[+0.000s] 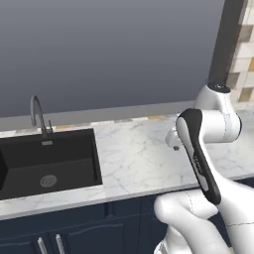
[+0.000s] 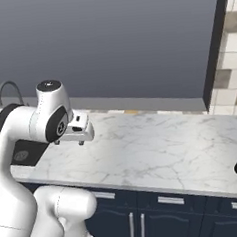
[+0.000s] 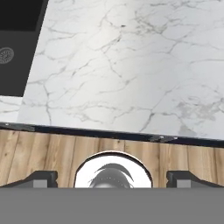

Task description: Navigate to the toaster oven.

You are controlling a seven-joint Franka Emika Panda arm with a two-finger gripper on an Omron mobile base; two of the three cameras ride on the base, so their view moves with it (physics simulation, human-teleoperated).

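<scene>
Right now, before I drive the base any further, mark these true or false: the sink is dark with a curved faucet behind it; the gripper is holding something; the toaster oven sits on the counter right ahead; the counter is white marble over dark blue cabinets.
1. The sink is dark, with a curved faucet behind it. True.
2. The gripper is holding something. False: its finger tips stand wide apart in the hand view with nothing between them.
3. A dark red toaster oven sits on the counter directly ahead. False: the marble counter ahead carries no such appliance.
4. The counter is white marble over dark blue cabinets. True.
</scene>
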